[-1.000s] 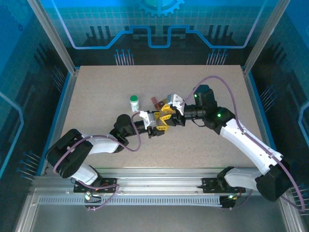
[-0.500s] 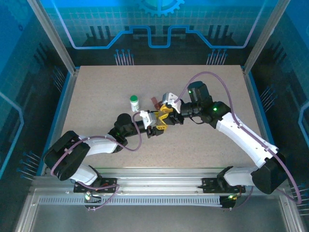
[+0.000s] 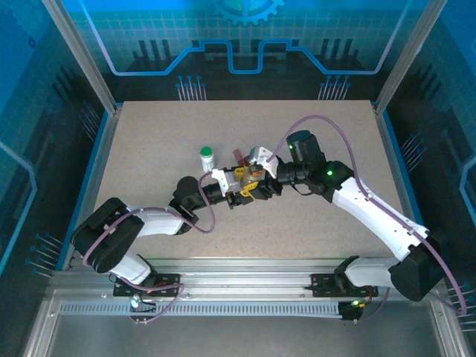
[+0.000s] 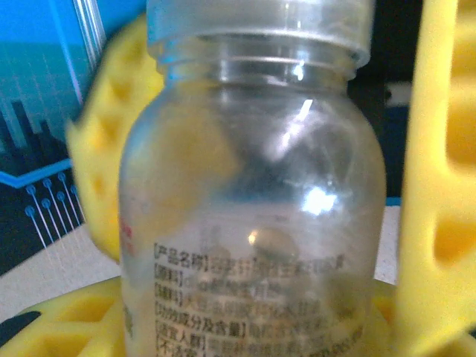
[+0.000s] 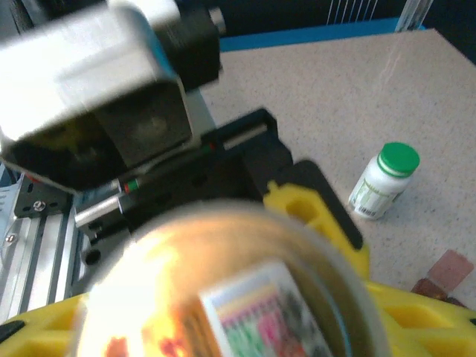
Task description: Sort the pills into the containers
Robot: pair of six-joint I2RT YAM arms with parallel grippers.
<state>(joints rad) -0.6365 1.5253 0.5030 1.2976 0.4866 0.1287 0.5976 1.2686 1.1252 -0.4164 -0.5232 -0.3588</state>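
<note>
A clear glass bottle (image 3: 251, 178) with a printed label (image 4: 245, 297) hangs above mid-table between both grippers. My left gripper (image 3: 239, 187) is shut on its body, and its yellow fingers (image 4: 52, 327) show at the base. A pale pill (image 4: 272, 242) lies inside. My right gripper (image 3: 260, 172) is opening at the bottle's top (image 5: 245, 297), with its yellow fingers (image 5: 420, 312) on both sides. The dark red box (image 3: 239, 158) sits on the table just behind the grippers, also at the right wrist view's edge (image 5: 446, 269). The yellow box is hidden.
A green-capped white bottle (image 3: 207, 158) stands left of the grippers, upright (image 5: 385, 181) on the speckled table (image 3: 149, 141). Blue walls and metal posts ring the table.
My right gripper has opened wider at the bottle's top. The left gripper has lifted the bottle slightly toward it. The white bottle and red box stayed put.
</note>
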